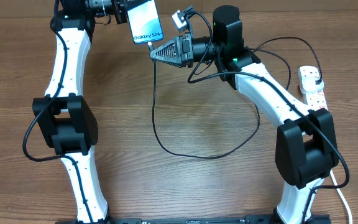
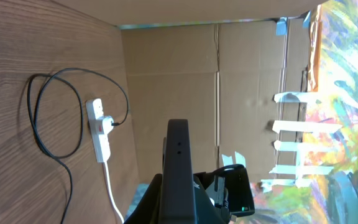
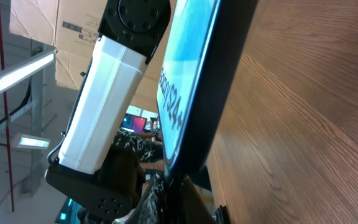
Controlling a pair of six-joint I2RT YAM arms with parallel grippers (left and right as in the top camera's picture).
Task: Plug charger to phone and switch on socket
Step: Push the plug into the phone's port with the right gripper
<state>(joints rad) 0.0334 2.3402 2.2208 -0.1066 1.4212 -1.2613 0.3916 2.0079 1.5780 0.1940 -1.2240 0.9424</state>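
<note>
The phone (image 1: 145, 25), its cyan screen facing up, is held above the table's far edge with my left gripper (image 1: 124, 14) shut on its upper end. My right gripper (image 1: 153, 51) is shut on the charger's connector tip, right at the phone's lower end. The black charger cable (image 1: 155, 106) hangs from there, loops over the table and runs to the white socket (image 1: 311, 86) at the right edge. In the left wrist view the phone (image 2: 178, 162) shows edge-on, with the socket (image 2: 98, 132) and cable (image 2: 55, 118) beyond. In the right wrist view the phone (image 3: 194, 81) fills the middle; the connector is hidden.
The cable loop (image 1: 197, 155) lies across the middle of the wooden table (image 1: 166, 186). The socket's thick white cord (image 1: 344, 199) runs down the right side. A cardboard wall (image 2: 229, 74) stands behind the table. My left arm's white link (image 3: 104, 106) is close beside the phone.
</note>
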